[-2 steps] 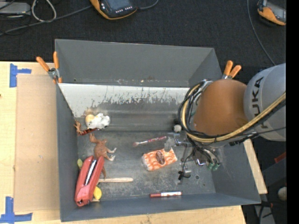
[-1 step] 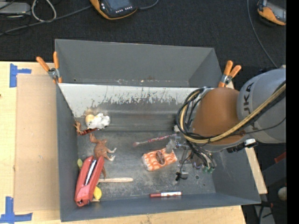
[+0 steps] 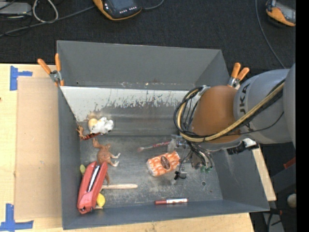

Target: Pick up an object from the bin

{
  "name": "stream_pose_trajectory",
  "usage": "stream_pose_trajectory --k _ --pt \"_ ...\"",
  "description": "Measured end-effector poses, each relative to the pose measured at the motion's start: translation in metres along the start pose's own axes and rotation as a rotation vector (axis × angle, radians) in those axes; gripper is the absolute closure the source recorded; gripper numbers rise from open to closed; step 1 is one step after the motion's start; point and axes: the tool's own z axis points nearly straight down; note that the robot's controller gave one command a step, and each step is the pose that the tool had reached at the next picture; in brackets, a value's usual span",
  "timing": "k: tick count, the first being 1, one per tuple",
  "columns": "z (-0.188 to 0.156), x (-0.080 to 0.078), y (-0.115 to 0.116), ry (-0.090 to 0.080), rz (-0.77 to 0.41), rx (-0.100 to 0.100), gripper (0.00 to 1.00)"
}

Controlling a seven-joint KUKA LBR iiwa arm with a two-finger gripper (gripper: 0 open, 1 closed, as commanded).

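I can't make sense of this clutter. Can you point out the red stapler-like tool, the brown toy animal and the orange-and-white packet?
red stapler-like tool (image 3: 91, 187), camera view, middle of its red body.
brown toy animal (image 3: 103, 154), camera view, its torso.
orange-and-white packet (image 3: 161, 164), camera view, its crumpled middle.

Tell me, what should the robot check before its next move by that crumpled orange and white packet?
1. The gripper is beside the crumpled orange and white packet, at its right end: ok.
2. The packet lies alone on the floor of the grey metal bin: ok.
3. The thin reddish stick behind the packet is clear of it: ok.
4. The gripper has hold of the packet: cannot tell.
5. The red and white pen is out of the way: ok.
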Motion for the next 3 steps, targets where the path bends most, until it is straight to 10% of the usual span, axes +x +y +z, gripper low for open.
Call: stream_pose_trajectory --k 1,3 --pt "0.013 -0.015 0.047 0.009 0.193 0.003 1.0" --pt "-0.042 -0.014 0.046 0.017 0.192 0.003 1.0"
